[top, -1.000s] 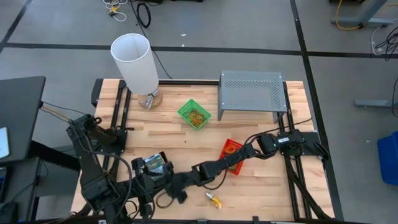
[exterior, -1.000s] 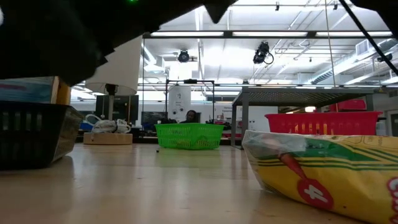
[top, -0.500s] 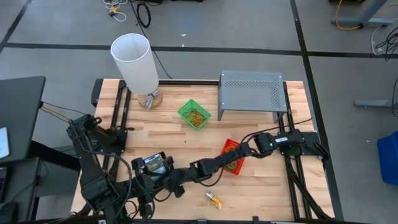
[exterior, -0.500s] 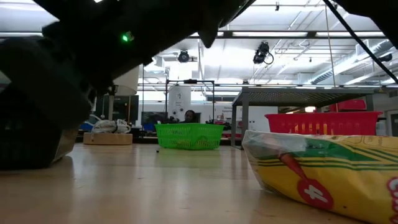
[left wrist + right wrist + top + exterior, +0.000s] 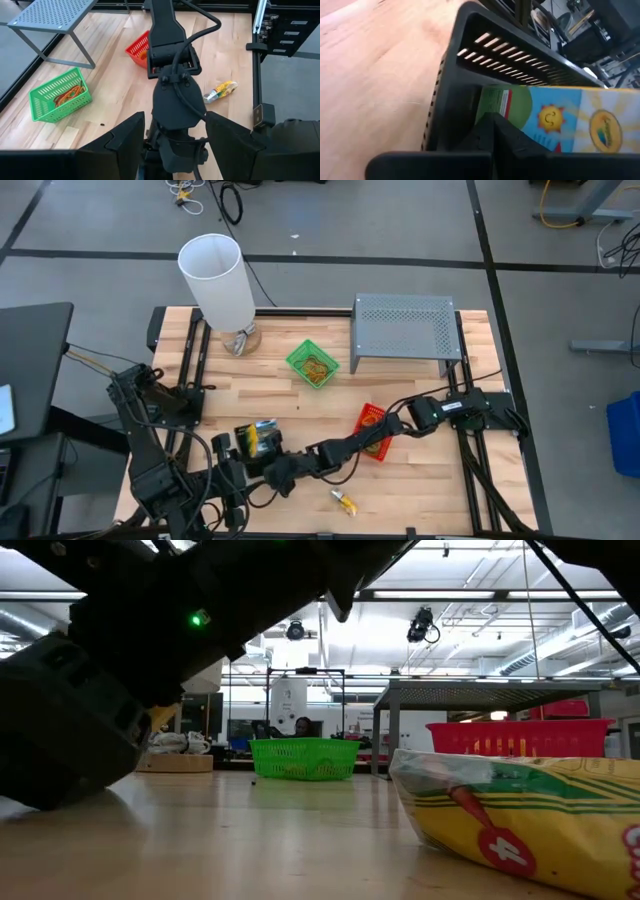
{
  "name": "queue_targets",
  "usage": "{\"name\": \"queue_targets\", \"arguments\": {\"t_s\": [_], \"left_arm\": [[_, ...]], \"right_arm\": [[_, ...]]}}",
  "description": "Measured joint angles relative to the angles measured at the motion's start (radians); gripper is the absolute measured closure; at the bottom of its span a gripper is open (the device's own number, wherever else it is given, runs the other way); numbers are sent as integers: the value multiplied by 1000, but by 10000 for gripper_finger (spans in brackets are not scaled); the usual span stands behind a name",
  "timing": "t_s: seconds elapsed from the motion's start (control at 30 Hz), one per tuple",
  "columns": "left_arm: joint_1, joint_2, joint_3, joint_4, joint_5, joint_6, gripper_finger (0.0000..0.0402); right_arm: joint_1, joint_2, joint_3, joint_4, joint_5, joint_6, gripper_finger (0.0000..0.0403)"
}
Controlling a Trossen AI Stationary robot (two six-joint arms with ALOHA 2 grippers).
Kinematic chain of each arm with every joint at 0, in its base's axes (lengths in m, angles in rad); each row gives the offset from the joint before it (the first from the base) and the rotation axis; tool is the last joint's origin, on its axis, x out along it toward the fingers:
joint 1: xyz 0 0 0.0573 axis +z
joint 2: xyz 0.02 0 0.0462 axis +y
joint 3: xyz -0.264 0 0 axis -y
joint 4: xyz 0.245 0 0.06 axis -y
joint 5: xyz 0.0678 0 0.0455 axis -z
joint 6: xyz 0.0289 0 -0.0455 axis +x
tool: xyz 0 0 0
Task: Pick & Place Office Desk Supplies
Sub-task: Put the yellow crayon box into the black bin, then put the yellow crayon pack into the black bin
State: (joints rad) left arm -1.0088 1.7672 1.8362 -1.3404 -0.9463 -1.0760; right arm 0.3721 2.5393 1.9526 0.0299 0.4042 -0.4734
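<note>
- A crayon box (image 5: 345,501) is seen lying at the near edge, right of centre.
- The black tray (image 5: 255,440), crayon boxes inside, is gripped near left by the right gripper.
- The right gripper (image 5: 278,473), jaws pressed together, is poked at that tray's rim.
- Farther right sits the red tray (image 5: 372,430); farther back, the green tray (image 5: 312,364).

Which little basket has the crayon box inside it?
The black basket, at the table's front near the robot's right claw. A crayon box stands inside it. The green basket holds bands, and the red basket shows no box.
</note>
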Motion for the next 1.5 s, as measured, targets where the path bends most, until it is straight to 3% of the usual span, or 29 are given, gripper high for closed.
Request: {"name": "queue_targets", "arguments": {"t_s": [0.2, 0.43, 0.77, 0.93, 1.03, 1.17, 1.27, 1.5], "left_arm": [[0, 0, 0, 1, 0, 0, 187], [0, 0, 0, 1, -4, 0, 187], [-4, 0, -1, 2, -23, 23, 187], [-24, 8, -5, 15, -32, 71, 187], [-61, 33, -5, 58, -113, 161, 187], [-102, 72, -5, 169, -184, 294, 187], [-110, 110, -5, 330, -113, 426, 187], [-68, 233, -5, 855, 281, 867, 187]], "right_arm": [[20, 0, 0, 5, 21, -35, 403], [38, -2, 0, 26, 142, -90, 403], [87, -14, 0, 4, 148, -110, 403], [158, -83, 0, -138, 163, -116, 396], [211, -137, 0, -278, 164, -69, 395], [276, -221, 0, -479, 74, 77, 395], [315, -276, 0, -587, -43, 208, 395], [384, -352, 0, -677, -227, 442, 394]]}}
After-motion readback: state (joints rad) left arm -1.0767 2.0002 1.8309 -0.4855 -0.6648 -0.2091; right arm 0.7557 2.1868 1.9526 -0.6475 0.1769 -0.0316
